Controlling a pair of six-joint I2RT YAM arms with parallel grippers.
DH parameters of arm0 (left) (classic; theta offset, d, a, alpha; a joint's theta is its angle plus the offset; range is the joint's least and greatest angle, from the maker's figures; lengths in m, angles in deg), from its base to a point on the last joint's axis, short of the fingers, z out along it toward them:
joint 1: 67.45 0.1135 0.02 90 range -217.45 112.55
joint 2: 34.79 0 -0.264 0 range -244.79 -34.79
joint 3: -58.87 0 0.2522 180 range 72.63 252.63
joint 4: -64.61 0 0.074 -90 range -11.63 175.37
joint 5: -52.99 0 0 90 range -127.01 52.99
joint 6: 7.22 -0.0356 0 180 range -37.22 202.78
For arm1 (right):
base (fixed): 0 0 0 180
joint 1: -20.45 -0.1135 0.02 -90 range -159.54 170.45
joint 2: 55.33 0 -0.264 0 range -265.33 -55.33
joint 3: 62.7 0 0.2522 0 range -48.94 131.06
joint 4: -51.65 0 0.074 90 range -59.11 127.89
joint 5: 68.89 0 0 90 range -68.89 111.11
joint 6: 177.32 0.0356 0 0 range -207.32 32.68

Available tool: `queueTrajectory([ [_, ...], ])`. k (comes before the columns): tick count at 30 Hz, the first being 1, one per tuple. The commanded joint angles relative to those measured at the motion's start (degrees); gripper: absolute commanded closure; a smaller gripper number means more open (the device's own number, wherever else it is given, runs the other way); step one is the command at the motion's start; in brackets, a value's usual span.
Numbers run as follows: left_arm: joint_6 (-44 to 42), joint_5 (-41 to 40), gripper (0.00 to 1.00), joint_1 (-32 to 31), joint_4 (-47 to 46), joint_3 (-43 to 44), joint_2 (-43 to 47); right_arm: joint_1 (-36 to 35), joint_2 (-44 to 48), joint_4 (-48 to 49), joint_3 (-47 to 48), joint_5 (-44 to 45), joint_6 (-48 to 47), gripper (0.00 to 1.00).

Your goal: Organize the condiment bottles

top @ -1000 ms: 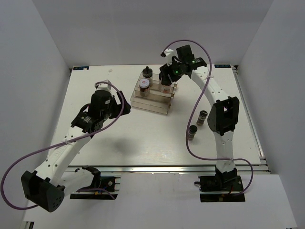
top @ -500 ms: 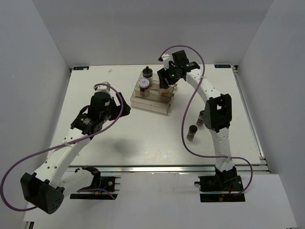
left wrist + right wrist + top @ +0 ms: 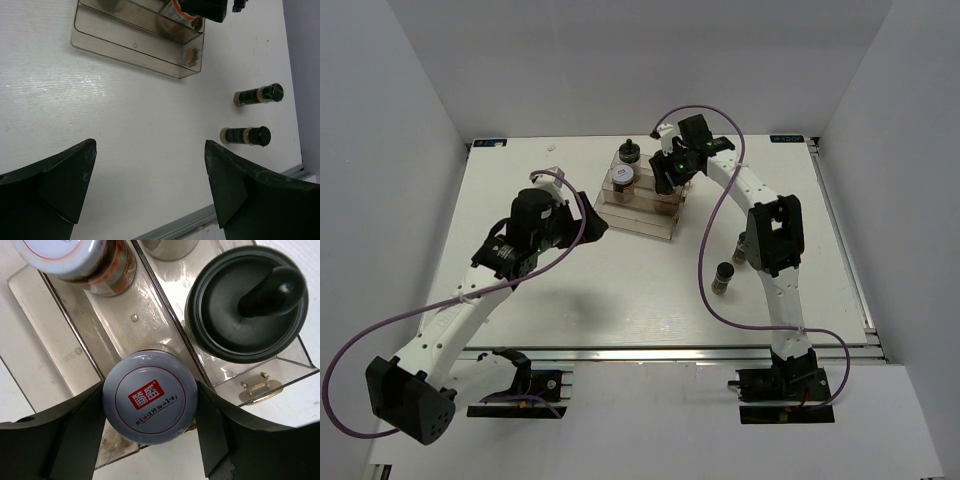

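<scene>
the right gripper (image 3: pixel 149 390) is over the clear rack (image 3: pixel 60 325). its two fingers (image 3: pixel 75 430) squeeze a jar with a white and red lid (image 3: pixel 150 402). the jar is in the rack's middle row, the same row as the other jar (image 3: pixel 75 260). i cannot tell if it sits flat on the step yet. the left gripper (image 3: pixel 150 150) hangs just left of the rack, spread wide with nothing in it.

what could go wrong: a bottle with a big black cap (image 3: pixel 245 302) stands on the rack's next row, just beside the held jar. if the fingers spread wide, one could bump it. if the jar is let go too high, it could drop and tip. the rack looks light, so a push could slide it.

the right wrist view shows the grip and the lid up close, which the top view hides under the arm. the left wrist view shows two slim dark shakers (image 3: pixel 259 95) (image 3: pixel 245 135) standing upright, well to the right of the rack, not put away yet.
</scene>
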Motion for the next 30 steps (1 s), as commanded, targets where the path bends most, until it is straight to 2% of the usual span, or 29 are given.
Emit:
queueTrajectory([
  [1,-1.95,5.59,0.02,-0.47,-2.48,2.15,-0.85,-0.14,1.59,4.00,0.44,-1.31,-0.86,0.43],
  [5,-3.00,6.57,0.02,-2.40,-3.27,4.08,-2.35,-0.14,1.77,3.56,0.17,-1.74,-1.65,0.31],
  [8,-4.40,7.27,0.02,-4.60,-4.85,4.96,-3.92,-0.23,2.90,2.77,0.17,-3.06,-2.36,0.19],
  [9,-4.76,7.53,0.02,-5.13,-5.20,5.05,-4.37,-0.23,3.35,2.59,-0.17,-3.24,-2.71,0.12],
  [16,-8.36,10.34,0.03,-10.84,-12.05,5.84,-7.97,0.56,8.44,-2.06,1.40,-5.52,-1.84,0.11],
  [19,-10.21,12.80,0.06,-12.95,-15.21,6.72,-10.34,4.32,14.32,-5.92,0.28,-12.88,-4.97,0.11],
  [20,-10.99,13.42,0.07,-14.17,-16.18,6.81,-11.04,5.91,17.99,-6.19,-1.04,-19.43,-5.34,0.12],
  [22,-11.27,14.47,0.10,-15.41,-18.38,7.25,-13.77,8.99,20.83,-7.77,-3.24,-24.31,-5.52,0.21],
  [23,-11.27,14.83,0.16,-16.55,-18.48,8.64,-15.08,12.13,23.19,-8.39,-5.43,-27.64,-5.43,0.25],
  [26,-11.88,15.62,0.26,-19.01,-16.81,11.98,-21.49,18.90,28.46,-9.36,-13.06,-32.66,-5.70,0.56],
  [27,-12.14,15.19,0.27,-19.98,-15.41,14.61,-23.16,20.41,29.79,-9.54,-15.10,-33.29,-6.22,0.80],
  [28,-12.14,14.22,0.26,-20.77,-14.79,15.85,-26.31,21.82,31.02,-10.15,-17.21,-33.73,-6.66,0.85],
  [29,-12.23,13.00,0.25,-22.35,-14.26,17.17,-28.00,23.40,33.30,-10.76,-19.05,-34.00,-7.19,0.85],
  [30,-12.32,11.85,0.21,-23.32,-13.65,18.66,-29.58,25.24,34.28,-11.46,-22.29,-33.83,-8.58,0.66],
])
